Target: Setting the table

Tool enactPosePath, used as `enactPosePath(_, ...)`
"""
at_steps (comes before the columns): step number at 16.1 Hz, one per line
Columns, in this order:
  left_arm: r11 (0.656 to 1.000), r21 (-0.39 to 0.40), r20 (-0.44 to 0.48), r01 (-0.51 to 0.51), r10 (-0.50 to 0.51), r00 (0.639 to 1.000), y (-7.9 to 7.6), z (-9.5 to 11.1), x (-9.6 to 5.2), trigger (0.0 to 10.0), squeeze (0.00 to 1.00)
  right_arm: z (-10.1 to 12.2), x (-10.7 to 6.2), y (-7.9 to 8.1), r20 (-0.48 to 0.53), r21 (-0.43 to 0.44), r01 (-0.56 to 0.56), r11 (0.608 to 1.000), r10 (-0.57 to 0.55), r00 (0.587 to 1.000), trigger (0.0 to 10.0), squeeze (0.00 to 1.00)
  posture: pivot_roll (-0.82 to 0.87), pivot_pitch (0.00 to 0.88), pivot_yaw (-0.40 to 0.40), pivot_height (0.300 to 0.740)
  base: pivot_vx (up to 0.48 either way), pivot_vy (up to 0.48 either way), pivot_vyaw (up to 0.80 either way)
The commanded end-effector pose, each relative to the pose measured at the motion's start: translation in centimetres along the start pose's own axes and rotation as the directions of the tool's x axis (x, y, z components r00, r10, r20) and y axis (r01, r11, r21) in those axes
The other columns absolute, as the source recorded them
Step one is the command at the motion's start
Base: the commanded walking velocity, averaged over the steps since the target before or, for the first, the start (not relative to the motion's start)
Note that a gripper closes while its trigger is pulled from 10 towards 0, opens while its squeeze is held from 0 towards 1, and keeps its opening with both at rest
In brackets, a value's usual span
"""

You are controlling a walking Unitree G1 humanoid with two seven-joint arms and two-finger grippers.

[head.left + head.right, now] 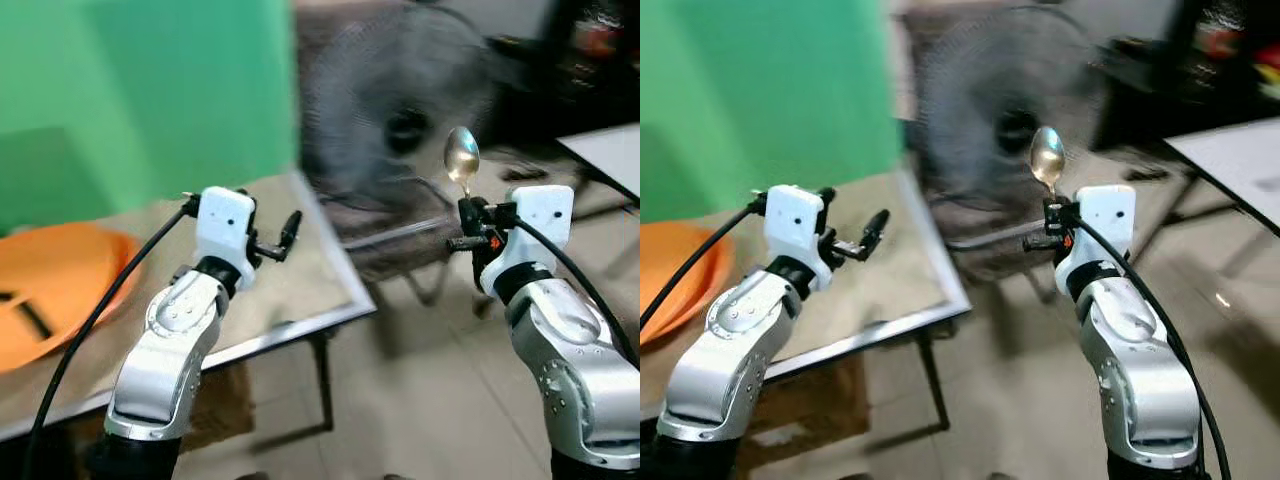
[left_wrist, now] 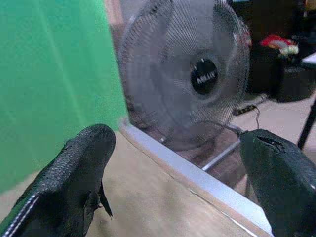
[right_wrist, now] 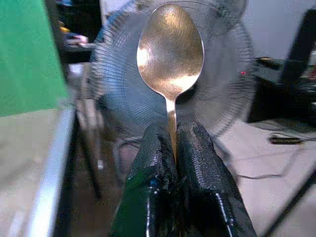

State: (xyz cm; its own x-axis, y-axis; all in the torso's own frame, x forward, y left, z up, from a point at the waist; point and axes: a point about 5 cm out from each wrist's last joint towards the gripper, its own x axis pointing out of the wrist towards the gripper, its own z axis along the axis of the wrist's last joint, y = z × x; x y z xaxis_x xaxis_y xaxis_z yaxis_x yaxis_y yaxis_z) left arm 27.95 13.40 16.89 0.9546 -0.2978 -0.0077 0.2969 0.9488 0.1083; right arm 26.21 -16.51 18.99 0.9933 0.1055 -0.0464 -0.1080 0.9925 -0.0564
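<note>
At the far left an orange plate (image 1: 55, 290) is lying on the table (image 1: 300, 290), which is covered with a beige surface and is carrying a metal edge; behind it a green wall (image 1: 140, 90) is standing. The left gripper (image 1: 290, 235) is hanging in the air above the table, close to its right edge, and its fingers (image 2: 74, 182) are standing released and well apart with nothing between them; in the left wrist view the table edge and the fan are showing in the gap. A black cable (image 1: 90, 330) is running along the left arm. Beyond the corner of the table a large grey fan (image 1: 400, 120) is standing on a chair, and the head views are showing it blurred. Further right, the right gripper (image 1: 468, 225) is staying off the table, over the tiled floor, and it is grasping a spoon (image 1: 462, 160); the two black fingers (image 3: 148, 163) are clenched on the handle just below the neck, so the spoon is standing upright with its bowl at the top, in front of the fan. The bowl is looking golden in the right wrist view and silver in the head views. At the far right the corner of a white table (image 1: 610, 150) is showing, well apart from the right arm; dark furniture is standing behind it, too blurred to tell more.
</note>
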Motion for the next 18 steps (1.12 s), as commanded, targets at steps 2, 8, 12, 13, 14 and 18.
enactPosePath(2, 0.997, -0.022, 0.012, -0.072, 0.073, 0.997, 0.3, 0.2, 0.8, 10.0, 0.0, 0.6, 0.1, -0.5, 0.028, -0.004, 0.048, 0.999, -0.048, 0.998, 10.0, 0.0, 0.05, 0.0, 0.017, 0.74, 0.0, 0.0, -0.8)
enactPosePath(8, 0.999, 0.017, -0.018, -0.052, 0.052, 0.998, 0.8, -0.2, 0.1, 10.0, 0.0, 0.1, -0.2, 0.9, 0.019, 0.004, 0.052, 0.999, -0.052, 0.998, 10.0, 0.0, 0.03, 0.0, 0.07, 0.74, 0.0, 0.0, -0.8)
enactPosePath(12, 0.999, -0.007, 0.035, -0.037, 0.037, 0.999, 0.4, 0.9, 0.0, 10.0, 0.0, 0.3, 0.0, -0.1, 0.013, -0.009, 0.069, 0.998, -0.069, 0.998, 10.0, 0.0, 0.07, 0.0, 0.052, 0.74, 0.0, 0.0, -0.8)
enactPosePath(13, 0.999, -0.01, 0.033, -0.045, 0.045, 0.998, 0.6, 0.8, -0.2, 10.0, 0.0, 0.3, 0.1, 0.1, 0.014, -0.01, 0.063, 0.998, -0.063, 0.998, 10.0, 0.0, 0.06, 0.0, 0.053, 0.74, 0.0, 0.0, -0.8)
enactPosePath(14, 0.999, -0.007, 0.029, -0.051, 0.051, 0.998, 0.7, 0.6, -0.3, 10.0, 0.0, 0.2, 0.0, 0.3, 0.014, -0.011, 0.061, 0.998, -0.061, 0.998, 10.0, 0.0, 0.05, 0.0, 0.062, 0.74, 0.0, 0.0, -0.8)
enactPosePath(18, 0.999, -0.026, 0.059, -0.018, 0.019, 0.998, 0.1, 1.2, 1.1, 10.0, 0.0, 0.2, -0.5, -0.3, 0.01, 0.011, 0.115, 0.993, -0.115, 0.993, 10.0, 0.0, 0.02, 0.0, 0.078, 0.74, 0.0, 0.0, -0.8)
